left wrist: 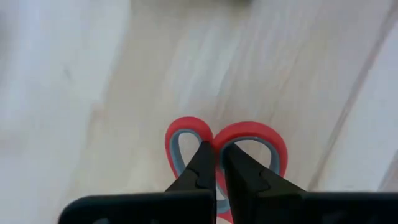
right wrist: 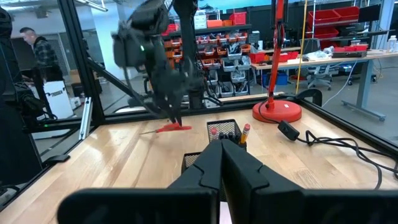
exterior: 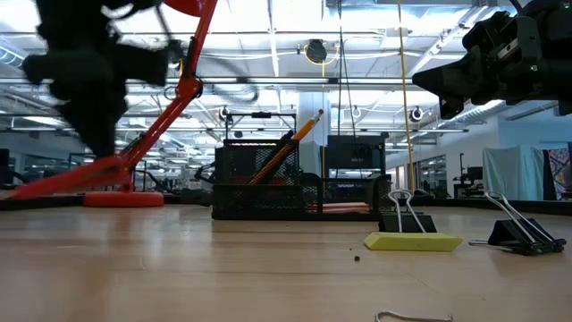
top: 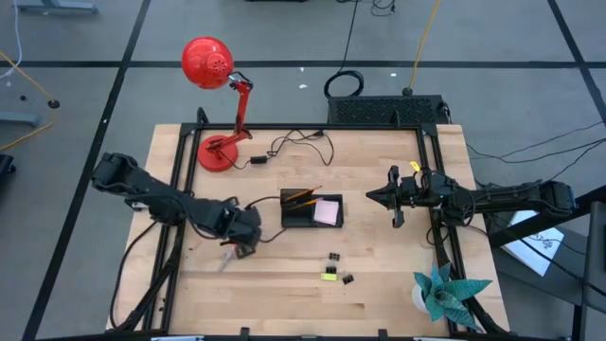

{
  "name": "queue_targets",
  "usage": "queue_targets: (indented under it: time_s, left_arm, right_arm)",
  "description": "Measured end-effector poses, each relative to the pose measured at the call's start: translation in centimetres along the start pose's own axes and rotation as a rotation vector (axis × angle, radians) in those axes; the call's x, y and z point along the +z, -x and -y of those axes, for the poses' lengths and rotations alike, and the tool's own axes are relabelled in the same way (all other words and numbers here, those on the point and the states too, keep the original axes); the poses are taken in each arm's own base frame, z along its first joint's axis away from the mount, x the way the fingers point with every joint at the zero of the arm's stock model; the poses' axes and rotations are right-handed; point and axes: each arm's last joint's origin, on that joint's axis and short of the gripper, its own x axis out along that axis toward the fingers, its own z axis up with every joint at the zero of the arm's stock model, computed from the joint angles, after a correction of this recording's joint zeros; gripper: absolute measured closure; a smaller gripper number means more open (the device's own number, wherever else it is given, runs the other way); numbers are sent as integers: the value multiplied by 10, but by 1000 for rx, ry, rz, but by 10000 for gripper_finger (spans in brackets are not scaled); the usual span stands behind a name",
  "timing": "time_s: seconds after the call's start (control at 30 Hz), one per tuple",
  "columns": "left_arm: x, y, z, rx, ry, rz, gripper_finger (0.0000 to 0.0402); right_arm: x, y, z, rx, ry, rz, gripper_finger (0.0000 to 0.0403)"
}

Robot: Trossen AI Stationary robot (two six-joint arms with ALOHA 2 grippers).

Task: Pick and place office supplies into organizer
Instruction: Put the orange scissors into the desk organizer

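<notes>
The red-handled scissors (left wrist: 255,134) sit right under my left gripper (left wrist: 216,163), which is shut on them left of the organizer (top: 311,210). From across the table they show as a red strip (right wrist: 169,128) below that gripper (right wrist: 177,118). The black mesh organizer (exterior: 268,183) holds orange pencils (exterior: 288,148) upright and a pink sticky-note pad (top: 328,211) in its low section. Two binder clips (top: 333,258) (top: 347,278) and a yellow-green piece (top: 329,275) lie on the table. My right gripper (top: 393,199) hovers shut, right of the organizer. My left gripper pinches the scissors where the two red handle loops meet (left wrist: 216,138), with one finger (left wrist: 202,165) lying over each loop's opening. The fingers come from above, pointing down. The blades (top: 225,259) stick out roughly level toward the table's near side; whether they clear the table I cannot tell.
A red desk lamp (top: 213,90) stands at the far left with its cord (top: 294,144) across the far side. A teal paper plant (top: 445,292) sits at the near right corner. A black cord lies between the scissors and the organizer.
</notes>
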Motion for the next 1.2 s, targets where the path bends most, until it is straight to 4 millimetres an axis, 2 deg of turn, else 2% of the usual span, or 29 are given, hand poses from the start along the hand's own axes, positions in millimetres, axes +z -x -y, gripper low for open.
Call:
queue_targets:
  time_s: [0.3, 0.4, 0.53, 0.7, 0.9, 1.03, 1.2]
  left_arm:
    - [53, 51, 22, -22, -199, 410, 396]
    - [68, 69, 26, 17, -279, 544, 387]
    - [86, 87, 27, 122, -361, 715, 391]
    - [109, 97, 18, 205, -430, 878, 393]
    - [132, 94, -14, 287, -379, 904, 391]
    - [144, 78, -32, 243, -355, 863, 396]
    - [154, 52, -37, 264, -365, 796, 383]
  right_arm:
    - [0, 0, 0, 0, 0, 0, 399]
    - [0, 0, 0, 0, 1, 0, 399]
    - [0, 0, 0, 0, 3, 0, 399]
    - [0, 0, 0, 0, 3, 0, 399]
    - [0, 0, 0, 0, 3, 0, 399]
    - [0, 0, 0, 0, 10, 0, 399]
    - [0, 0, 0, 0, 22, -3, 399]
